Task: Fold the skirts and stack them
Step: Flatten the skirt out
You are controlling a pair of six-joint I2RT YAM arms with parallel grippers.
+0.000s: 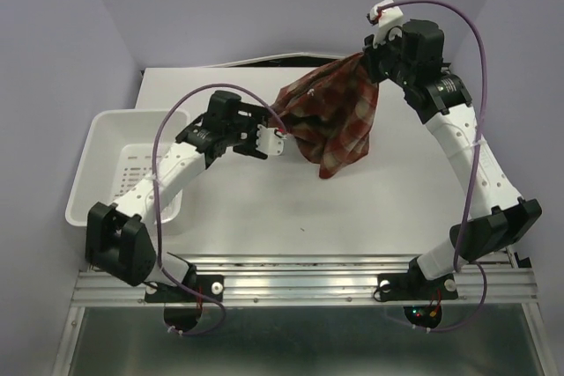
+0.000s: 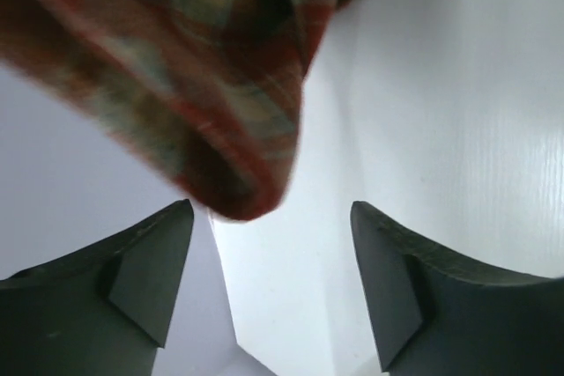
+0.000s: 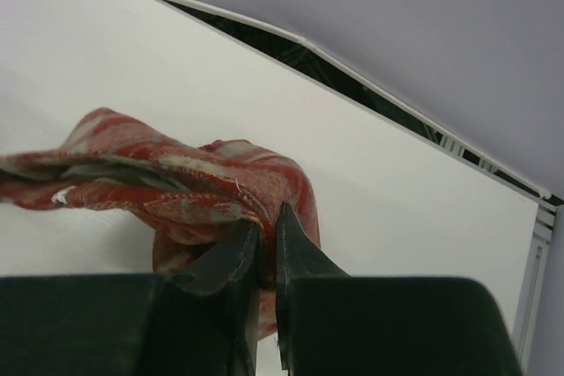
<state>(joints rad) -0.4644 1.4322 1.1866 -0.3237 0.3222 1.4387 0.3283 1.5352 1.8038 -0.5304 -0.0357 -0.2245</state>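
A: Well, from the near edge first: how do the arms sit?

B: The left arm point(image 1: 176, 169) rises from its base at seven o'clock on the desk point(image 1: 264, 209) and leans toward one o'clock. It passes the right-hand corner of the white basket point(image 1: 113, 138), which lies at nine o'clock. The right arm point(image 1: 467, 147) starts at five o'clock with its elbow kicked out toward four. Its forearm then slants back to a raised wrist at one o'clock, over the far part of the desk.

A: And the claws?

B: The left claw point(image 1: 280, 136) is released. In its own wrist view the two dark fingers point(image 2: 150, 279) stand wide apart, and a fold of the skirt point(image 2: 203, 103) hangs just past their tips without being pinched. From above, that claw points toward three o'clock at the cloth's left edge. I cannot tell whether it touches.

A: The right one?

B: The right claw point(image 1: 368, 61) is clenched on the skirt's upper corner. Its wrist view shows the fingers pressed together with the hem nipped between them.

A: So where is the skirt?

B: It dangles bunched from the right claw, between twelve and one o'clock over the desk. Its lower end reaches down toward the surface. I cannot tell whether it rests there.
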